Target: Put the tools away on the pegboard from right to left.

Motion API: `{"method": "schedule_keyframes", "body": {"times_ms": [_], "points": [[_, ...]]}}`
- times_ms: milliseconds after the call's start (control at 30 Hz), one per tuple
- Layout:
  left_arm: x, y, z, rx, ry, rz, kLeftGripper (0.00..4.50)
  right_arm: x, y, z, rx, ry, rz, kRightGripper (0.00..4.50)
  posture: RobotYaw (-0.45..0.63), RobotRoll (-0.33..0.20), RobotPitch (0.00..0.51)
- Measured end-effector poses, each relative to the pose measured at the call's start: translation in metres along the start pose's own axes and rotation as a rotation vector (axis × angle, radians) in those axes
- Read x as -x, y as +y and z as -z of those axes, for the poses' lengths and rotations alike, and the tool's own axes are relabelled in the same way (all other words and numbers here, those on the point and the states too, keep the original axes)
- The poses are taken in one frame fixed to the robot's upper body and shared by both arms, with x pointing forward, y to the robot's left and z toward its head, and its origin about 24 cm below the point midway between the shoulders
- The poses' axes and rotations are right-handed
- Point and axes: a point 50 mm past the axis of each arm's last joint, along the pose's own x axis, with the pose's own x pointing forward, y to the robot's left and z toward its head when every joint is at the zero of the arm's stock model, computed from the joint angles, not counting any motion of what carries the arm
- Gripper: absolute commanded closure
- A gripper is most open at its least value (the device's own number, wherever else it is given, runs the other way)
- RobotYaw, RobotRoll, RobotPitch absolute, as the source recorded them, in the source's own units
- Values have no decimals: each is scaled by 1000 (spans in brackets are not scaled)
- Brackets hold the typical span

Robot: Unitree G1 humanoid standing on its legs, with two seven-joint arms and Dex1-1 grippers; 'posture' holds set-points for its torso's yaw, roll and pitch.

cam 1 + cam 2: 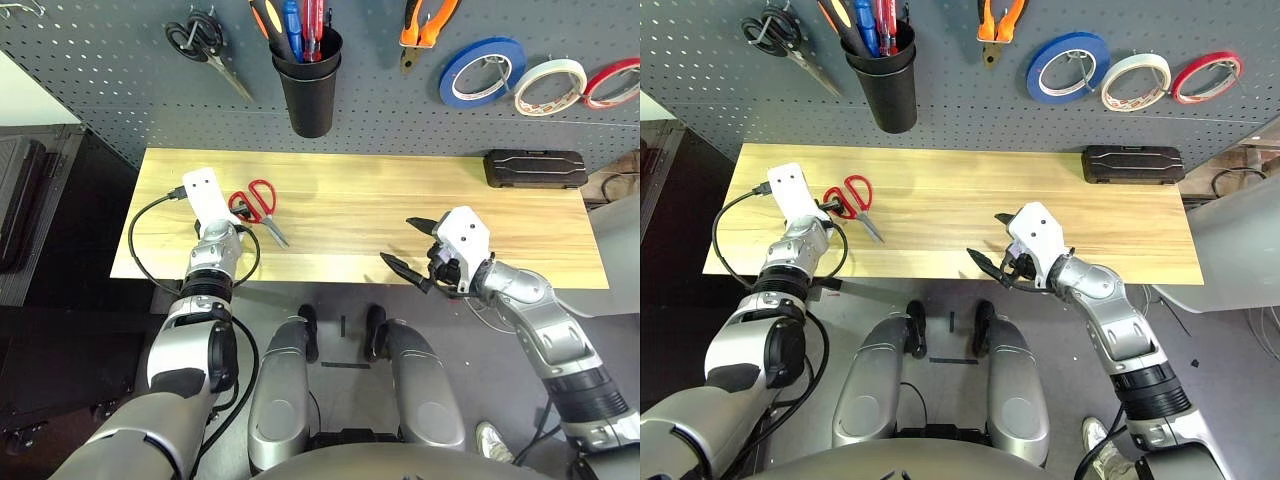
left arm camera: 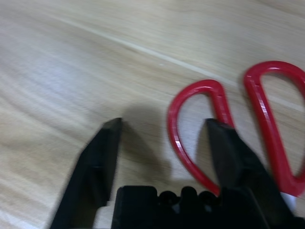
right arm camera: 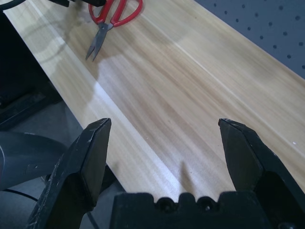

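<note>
Red-handled scissors (image 2: 228, 129) flat on table (image 1: 400, 210), left tool (image 2: 164, 126) straddling one handle loop (wrist view), fingers apart, right tool (image 1: 418, 245) wide apart.

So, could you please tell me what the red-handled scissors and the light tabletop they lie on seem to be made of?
The red-handled scissors: handle loops look like glossy moulded plastic, given the bright highlights on them; the grey blades look like bare metal. The light tabletop looks like pale wood or wood-look laminate with a smooth satin finish: long grain lines and plank seams, with soft reflections.

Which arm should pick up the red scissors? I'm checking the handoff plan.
Left: its gripper already straddles one handle loop of the red scissors. The right gripper hangs open, well away from them.
</note>
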Motion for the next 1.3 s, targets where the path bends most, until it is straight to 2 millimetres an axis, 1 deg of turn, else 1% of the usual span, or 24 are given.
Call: {"method": "schedule_keyframes", "body": {"times_ms": [200, 233, 500, 667, 733, 967, 1100, 1300], "points": [[0, -4, 1, -19, 4, 23, 4350, 0, 0, 0, 1, 0, -8, 0, -12, 0, 372], [0, -5, 1, -19, -2, 25, 4479, 0, 0, 0, 1, -1, -9, 0, -9, 0, 372], [2, -5, 4, 14, -33, 47, 4479, -3, -1, -5, 19, -22, -17, 0, 20, 0, 365], [9, -3, 8, 70, -83, 68, 4479, -9, -4, -12, 54, -84, -30, 0, 50, 0, 353], [15, 0, 7, 92, -123, 71, 4479, -11, -4, -15, 66, -109, -41, 0, 68, 0, 347], [42, 7, -7, 170, -275, 94, 4479, -15, -4, -23, 60, -212, -93, 0, 120, 0, 325], [57, 15, -15, 205, -356, 97, 4479, -12, -7, -27, 33, -295, -104, 0, 158, 0, 308], [79, 28, -33, 233, -472, 98, 4479, -9, -14, -42, -4, -457, -91, 0, 201, 0, 292]]}}
